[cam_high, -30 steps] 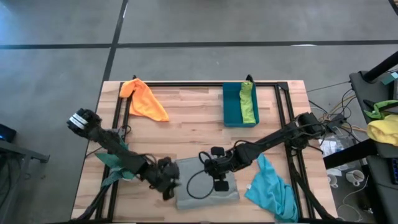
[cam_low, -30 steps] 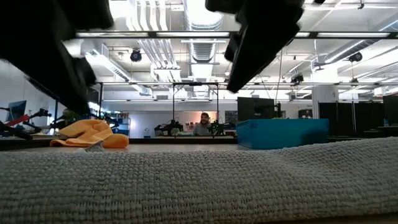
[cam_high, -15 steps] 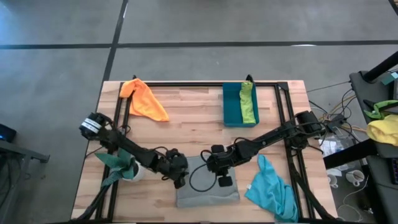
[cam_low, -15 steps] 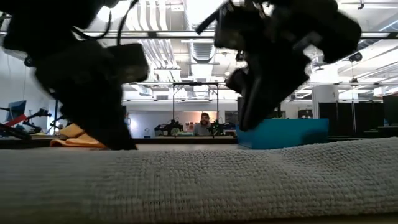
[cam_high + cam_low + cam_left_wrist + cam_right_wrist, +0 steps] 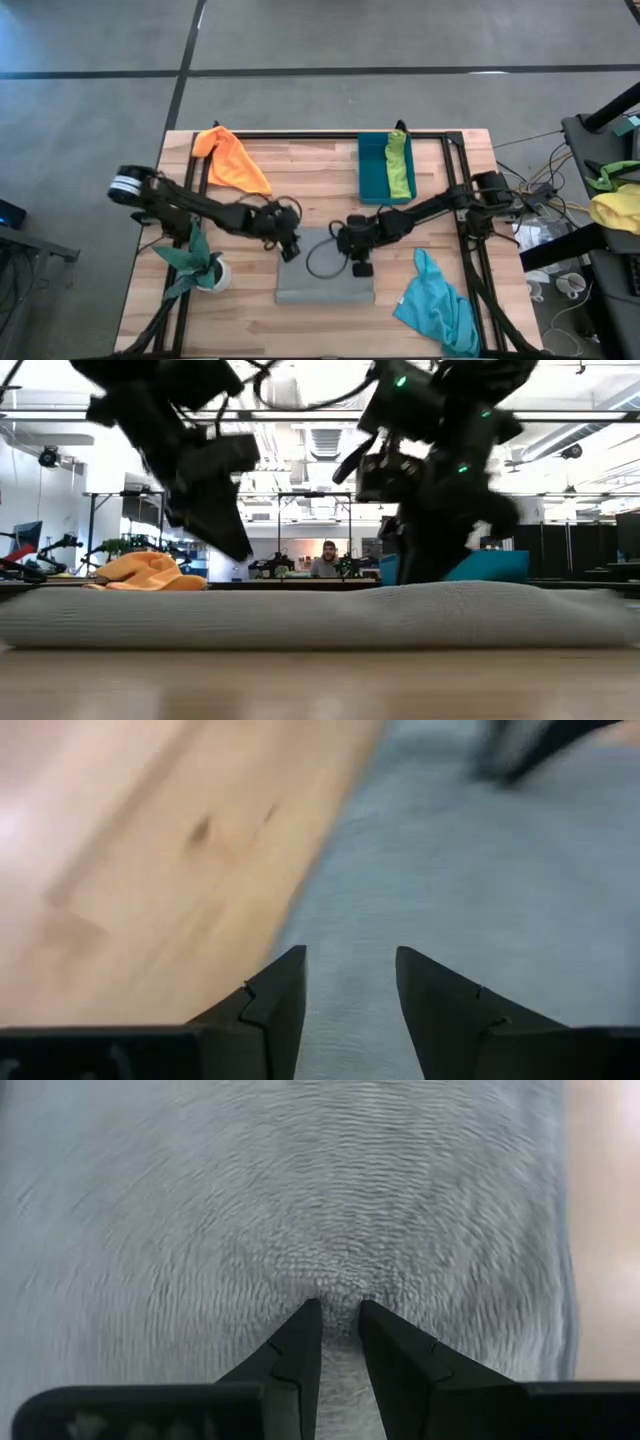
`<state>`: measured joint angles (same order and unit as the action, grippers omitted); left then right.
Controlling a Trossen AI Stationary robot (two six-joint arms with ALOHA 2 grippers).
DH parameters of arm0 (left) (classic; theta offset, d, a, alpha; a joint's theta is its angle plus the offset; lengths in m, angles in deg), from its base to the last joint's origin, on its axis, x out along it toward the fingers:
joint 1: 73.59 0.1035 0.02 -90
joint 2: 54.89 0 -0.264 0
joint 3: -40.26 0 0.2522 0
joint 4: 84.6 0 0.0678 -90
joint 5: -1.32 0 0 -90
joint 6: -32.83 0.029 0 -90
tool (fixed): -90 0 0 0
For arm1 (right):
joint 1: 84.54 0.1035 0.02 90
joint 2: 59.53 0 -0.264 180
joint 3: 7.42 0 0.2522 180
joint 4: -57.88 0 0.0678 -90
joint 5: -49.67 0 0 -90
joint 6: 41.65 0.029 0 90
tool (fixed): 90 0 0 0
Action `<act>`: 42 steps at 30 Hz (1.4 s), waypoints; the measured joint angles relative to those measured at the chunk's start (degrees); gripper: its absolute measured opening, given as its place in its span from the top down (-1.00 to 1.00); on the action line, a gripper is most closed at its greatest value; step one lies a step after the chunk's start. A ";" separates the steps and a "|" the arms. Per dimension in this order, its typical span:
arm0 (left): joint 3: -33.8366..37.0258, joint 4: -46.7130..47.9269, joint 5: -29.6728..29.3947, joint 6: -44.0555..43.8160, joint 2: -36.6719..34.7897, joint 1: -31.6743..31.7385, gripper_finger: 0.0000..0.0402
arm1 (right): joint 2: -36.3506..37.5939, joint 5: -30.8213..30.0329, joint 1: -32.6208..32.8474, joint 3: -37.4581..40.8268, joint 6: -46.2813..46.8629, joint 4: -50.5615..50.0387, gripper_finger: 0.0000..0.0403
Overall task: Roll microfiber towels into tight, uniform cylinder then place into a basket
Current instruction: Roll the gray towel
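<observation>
You were in the rolling step, working on the grey towel (image 5: 326, 281), which lay flat on the desk (image 5: 300, 170) at lower centre of the overhead frame. Your left hand (image 5: 291, 246) sat at the towel's upper-left corner, its fingers (image 5: 275, 1000) a little apart over the cloth edge with nothing between them. Your right hand (image 5: 357, 262) pressed down near the towel's upper-right part, and the wrist picture showed its fingers (image 5: 295, 1350) nearly together, pinching a small pucker of the weave.

The lime green towel (image 5: 399, 165) already lay in the basket (image 5: 374, 170) at upper right of centre. The orange towel (image 5: 232, 160) waited at upper left, loose, and the turquoise towel (image 5: 438, 305) lay crumpled at lower right.

As I judge it, no roll had formed yet; the grey towel looked flat from the table-level view. The next move called for both hands to catch the same edge evenly and turn it over itself, keeping the ends level so the cylinder came out tight rather than coned.
</observation>
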<state>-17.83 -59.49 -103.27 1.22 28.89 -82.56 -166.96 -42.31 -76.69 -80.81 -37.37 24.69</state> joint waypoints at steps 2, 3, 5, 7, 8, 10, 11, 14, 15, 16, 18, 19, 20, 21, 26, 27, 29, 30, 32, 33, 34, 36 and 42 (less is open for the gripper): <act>0.00 1.68 0.35 0.50 -4.70 0.11 0.30 | -0.21 -1.71 -1.44 -2.33 -1.83 -3.35 0.64; -0.01 1.79 0.35 0.50 -6.81 0.10 0.30 | -0.34 -2.51 -1.99 -3.78 -2.93 -5.27 0.64; -0.08 1.92 0.36 0.35 -10.59 -0.37 0.30 | -0.42 -3.43 -2.69 -7.56 -5.08 -8.95 0.64; -0.08 1.37 0.22 -0.94 -13.29 -1.48 0.30 | 0.05 -3.49 -2.75 -11.62 -7.32 -11.13 0.64; -0.09 1.19 0.31 -1.12 -14.54 -2.27 0.30 | 0.14 -3.47 -2.70 -13.58 -8.18 -13.06 0.64; -0.09 1.05 0.31 -2.40 -15.78 -4.31 0.30 | 0.11 -3.42 -2.07 -17.24 -9.25 -16.81 0.64; -0.09 0.75 0.31 -2.66 -16.03 -5.52 0.30 | 0.02 -3.43 -1.54 -18.96 -9.28 -18.21 0.64; -0.09 0.20 0.27 -4.54 -15.64 -10.03 0.30 | 0.12 -3.43 1.18 -23.14 -8.71 -20.74 0.64; -0.12 -0.50 -0.03 -5.38 -14.97 -11.30 0.30 | 0.12 -3.36 2.39 -24.26 -8.02 -21.55 0.64; -0.17 -0.55 -0.77 -6.07 -14.12 -12.36 0.30 | 0.10 -3.25 3.73 -25.00 -6.94 -22.08 0.64; -0.04 -0.08 -2.66 -7.40 -11.68 -13.65 0.30 | -0.37 -3.21 6.29 -25.86 -4.18 -20.87 0.64; -0.02 -0.23 -3.36 -7.96 -10.23 -13.58 0.30 | -0.70 -3.14 7.39 -25.94 -2.69 -19.47 0.64; -0.02 -0.40 -3.93 -8.37 -8.48 -13.07 0.30 | -1.36 -3.12 8.52 -25.91 -1.03 -17.91 0.64; -0.02 -0.70 -3.99 -8.41 -6.77 -12.35 0.30 | -2.10 -3.13 9.48 -25.80 0.75 -15.74 0.64; 0.02 -5.04 -4.07 -5.09 3.09 -8.38 0.30 | -8.12 -3.11 12.37 -26.27 5.72 -9.64 0.64; 0.01 -6.46 -3.70 -3.96 5.00 -7.52 0.30 | -9.53 -3.05 12.71 -26.62 6.28 -8.74 0.64; 0.00 -7.66 -0.73 -2.47 8.45 -5.80 0.30 | -12.50 -2.46 13.22 -27.88 6.65 -7.60 0.64; 0.00 -8.00 1.58 -2.11 10.34 -4.92 0.30 | -13.96 -2.03 13.39 -28.66 6.64 -7.25 0.64; -0.18 -8.63 4.32 -1.11 13.28 -3.59 0.30 | -16.97 -1.62 13.69 -30.58 6.62 -7.54 0.64; -0.31 -8.93 5.61 -0.54 14.26 -3.20 0.30 | -18.23 -1.55 13.86 -31.53 6.66 -7.74 0.64; -0.31 -9.12 6.49 -0.32 15.26 -2.90 0.30 | -19.33 -1.52 13.89 -32.49 6.94 -7.89 0.64; -0.28 -8.80 6.82 0.27 16.63 -2.82 0.30 | -20.87 -1.15 14.06 -34.94 8.43 -9.47 0.64; -0.20 -8.44 7.59 1.05 15.36 -2.12 0.30 | -21.06 6.33 16.53 -40.62 12.25 -12.18 0.64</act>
<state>-18.03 -67.93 -95.68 2.26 44.25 -84.68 -188.02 -35.98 -60.16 -121.43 -25.12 12.50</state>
